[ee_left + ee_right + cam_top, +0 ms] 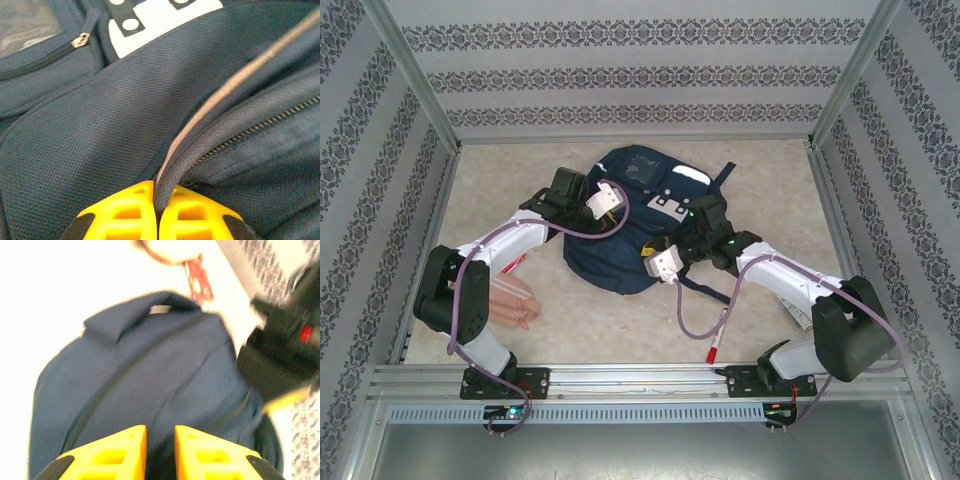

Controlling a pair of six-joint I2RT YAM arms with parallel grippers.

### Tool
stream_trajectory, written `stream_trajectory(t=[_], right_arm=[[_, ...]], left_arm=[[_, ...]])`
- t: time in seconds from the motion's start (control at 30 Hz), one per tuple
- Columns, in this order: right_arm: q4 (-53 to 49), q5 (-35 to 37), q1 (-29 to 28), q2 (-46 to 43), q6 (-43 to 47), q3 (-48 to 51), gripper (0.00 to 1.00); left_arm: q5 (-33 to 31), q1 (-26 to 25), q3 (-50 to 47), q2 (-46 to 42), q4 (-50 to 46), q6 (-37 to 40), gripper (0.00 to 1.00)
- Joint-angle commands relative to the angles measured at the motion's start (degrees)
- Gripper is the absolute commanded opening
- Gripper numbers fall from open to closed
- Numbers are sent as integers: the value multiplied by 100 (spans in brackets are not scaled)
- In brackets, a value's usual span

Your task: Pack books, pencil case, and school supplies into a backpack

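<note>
From above, the backpack lies mid-table towards the far edge. The pencil case is near the left edge and the marker pen by the near edge.

On the left wrist camera, my left gripper is clamped on the backpack's piping beside the zipper. I'd lift it gently so the mouth gapes.

The right wrist view is blurred. My right gripper hovers over the backpack, jaws slightly parted, holding nothing.

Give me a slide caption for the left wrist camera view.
Left gripper pinches piping on the navy backpack beside a zipper.
</note>
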State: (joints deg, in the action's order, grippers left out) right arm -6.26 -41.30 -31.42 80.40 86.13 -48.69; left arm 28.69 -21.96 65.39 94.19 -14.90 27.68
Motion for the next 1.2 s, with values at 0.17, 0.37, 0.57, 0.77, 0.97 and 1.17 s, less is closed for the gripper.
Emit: stream_trajectory(t=[0.17,0.37,0.57,0.77,0.97,1.17], right_arm=[[2179,118,426,-1014,-3493,857,57],[673,2336,1003,-1136,-9575,39,81],[-20,-1136,2647,-254,-11684,-11,62],[-1104,-1292,2654,380,-10275,-189,52],[-1042,-414,2356,730,-8769,-301,56],[-1408,-546,2221,1148,-7724,-760,57]], left_arm=[[6,-186,139,-106,562,-402,0],[309,-186,156,-190,528,-324,0],[475,-186,99,-263,607,-322,0],[717,-178,297,-156,345,-215,0],[961,-178,283,-76,414,-406,0],[994,-178,414,-83,232,-364,0]])
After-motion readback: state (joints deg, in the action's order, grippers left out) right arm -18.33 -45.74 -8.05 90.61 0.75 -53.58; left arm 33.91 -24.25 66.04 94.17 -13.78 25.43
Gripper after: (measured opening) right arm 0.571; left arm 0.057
